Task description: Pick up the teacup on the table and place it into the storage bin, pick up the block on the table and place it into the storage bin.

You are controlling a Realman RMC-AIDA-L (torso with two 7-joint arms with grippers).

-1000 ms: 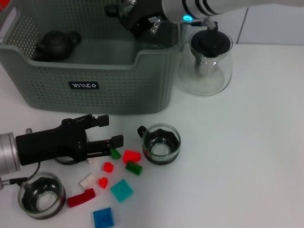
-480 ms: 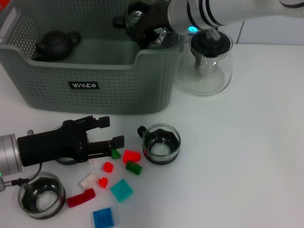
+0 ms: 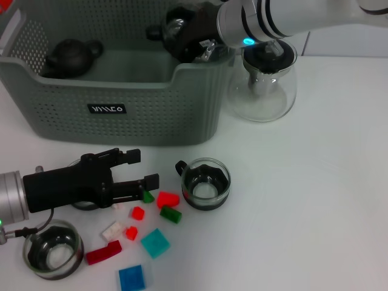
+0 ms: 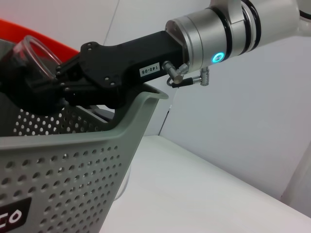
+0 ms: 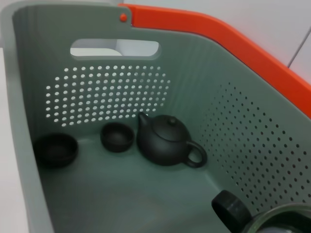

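Note:
The grey-green storage bin (image 3: 151, 115) stands at the back left. My right gripper (image 3: 182, 37) reaches in over the bin's right wall, shut on a glass teacup (image 3: 173, 24). The left wrist view shows that teacup (image 4: 34, 48) held above the rim. A second glass teacup (image 3: 206, 183) sits on the table in front of the bin, and a third (image 3: 53, 251) at the near left. Several small blocks lie between them, among them a green block (image 3: 147, 196) and a red one (image 3: 168, 199). My left gripper (image 3: 140, 168) hovers low, open, its lower fingertip beside the green block.
A glass teapot with black lid (image 3: 262, 79) stands right of the bin, under my right arm. Inside the bin (image 5: 112, 92) are a black teapot (image 5: 165, 143) and two small dark cups (image 5: 116, 137). Teal (image 3: 156, 242) and blue (image 3: 131, 279) blocks lie near the front edge.
My right arm has shifted slightly right and down with the teacup, still over the bin. The left gripper has stayed in place by the blocks.

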